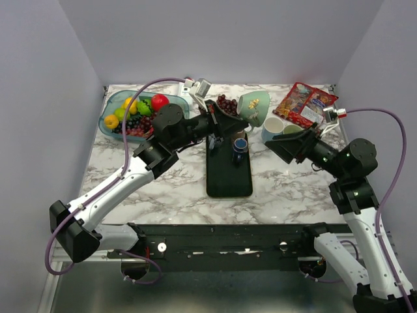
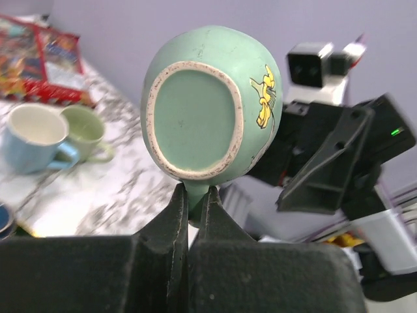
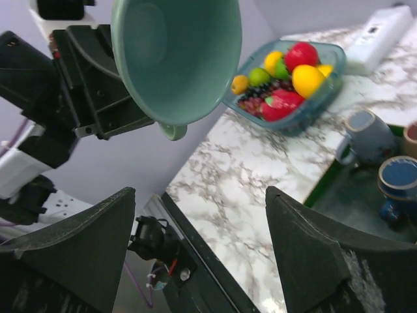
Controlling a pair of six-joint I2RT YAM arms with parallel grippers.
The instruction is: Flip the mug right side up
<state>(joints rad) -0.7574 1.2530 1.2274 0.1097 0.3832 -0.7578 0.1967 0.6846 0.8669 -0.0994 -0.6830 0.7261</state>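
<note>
Quickly: my left pincer (image 2: 194, 210) is clamped on the handle (image 2: 195, 193) of the green mug (image 2: 208, 104). Its two fingers (image 2: 172, 225) are pressed almost together, with only the thin handle between them. The green mug is in the air, clear of the marble table (image 1: 169, 189), above the table's far middle. From overhead it sits (image 1: 253, 104) just beyond the far end of the black tray (image 1: 229, 177), with my left pincer (image 1: 242, 122) right under it.

Orientation: the mug lies on its side, neither upright nor upside down. Its long axis runs roughly level, from my left arm toward my right. The unglazed base ring faces my left wrist camera square on. The open mouth faces my right wrist camera (image 3: 176, 59), where I see straight into the hollow. The handle (image 3: 171, 130) hangs at the lower edge. A yellow print sits on the mug's wall (image 2: 264, 98).

My right pincer (image 3: 202, 261) is spread wide, fingers (image 3: 78, 254) well apart with nothing between them. It is near the mug's mouth but not touching it. Overhead it sits (image 1: 277, 142) just beside the blue cup (image 1: 272, 128) and the pale green cup (image 1: 293, 129).

Also on the table: fruit bowl (image 1: 112, 105) at far left, snack packet (image 1: 303, 104) at far right, and a small dark blue cup (image 1: 240, 147) on the tray.
</note>
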